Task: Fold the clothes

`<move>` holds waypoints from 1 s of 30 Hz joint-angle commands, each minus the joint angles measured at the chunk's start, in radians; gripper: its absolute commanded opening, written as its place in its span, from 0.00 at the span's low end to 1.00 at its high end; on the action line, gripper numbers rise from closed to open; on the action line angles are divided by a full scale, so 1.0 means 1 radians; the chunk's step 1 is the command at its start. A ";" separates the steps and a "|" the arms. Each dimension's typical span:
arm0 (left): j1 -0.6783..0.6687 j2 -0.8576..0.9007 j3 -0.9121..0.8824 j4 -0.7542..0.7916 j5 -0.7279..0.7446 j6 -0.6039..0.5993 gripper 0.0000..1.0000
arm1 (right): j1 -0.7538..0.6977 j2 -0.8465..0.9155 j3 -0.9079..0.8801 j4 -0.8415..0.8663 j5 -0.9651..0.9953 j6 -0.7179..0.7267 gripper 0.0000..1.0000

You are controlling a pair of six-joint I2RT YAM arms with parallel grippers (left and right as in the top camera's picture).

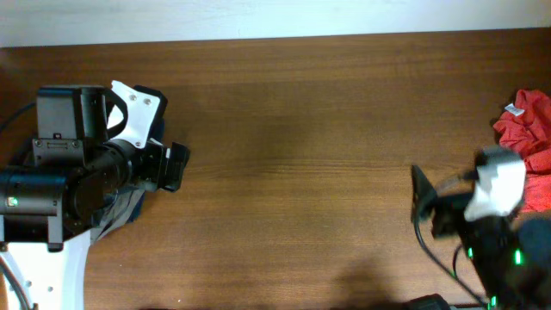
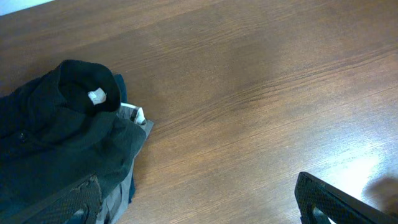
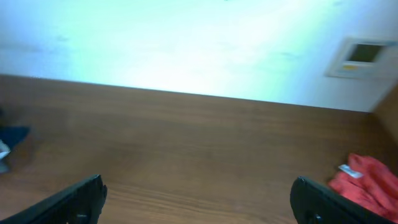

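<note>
Hovering left gripper: jaws spread wide with nothing between them, just beside the pile at the left end of the table.
Black garment: crumpled in a heap on top of the pile, directly under the left arm; not laid out at all, so folding has yet to start.
White tag: shows inside the rolled neck opening on top of the heap and marks the collar end.
Handling: soft, limp and light by the look of it; it should drape and bunch rather than hold a shape, and a pinch may catch more than one layer.
Where to grip: probably the collar rim by the tag, the one clear edge showing; hem and sleeves are buried, so I cannot tell where they lie.
Grey garment: tucked beneath the black one, touching it; it could get dragged along.
Right gripper: fingers fully parted and empty, above bare wood well away from the pile.
Red cloth: bunched at the far right edge, apart from everything.
</note>
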 commanded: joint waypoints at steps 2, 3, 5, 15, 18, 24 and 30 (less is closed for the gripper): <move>-0.003 0.002 -0.004 -0.001 -0.006 -0.016 0.99 | -0.007 -0.179 -0.224 -0.001 0.078 0.020 0.99; -0.003 0.002 -0.004 -0.001 -0.006 -0.016 0.99 | -0.011 -0.227 -0.279 0.005 0.079 0.039 0.99; -0.003 0.002 -0.004 -0.001 -0.006 -0.016 0.99 | -0.023 -0.319 -0.390 0.025 0.077 0.068 0.99; -0.003 0.002 -0.004 -0.001 -0.006 -0.016 0.99 | -0.056 -0.561 -0.780 0.135 0.059 0.222 0.99; -0.003 0.002 -0.004 -0.001 -0.006 -0.016 0.99 | -0.055 -0.568 -0.838 0.180 0.056 0.222 0.99; -0.003 0.002 -0.004 -0.002 -0.006 -0.016 0.99 | -0.055 -0.569 -0.928 0.223 0.029 0.211 0.99; -0.003 0.002 -0.004 -0.001 -0.006 -0.016 0.99 | -0.055 -0.569 -0.973 0.262 -0.009 0.177 0.99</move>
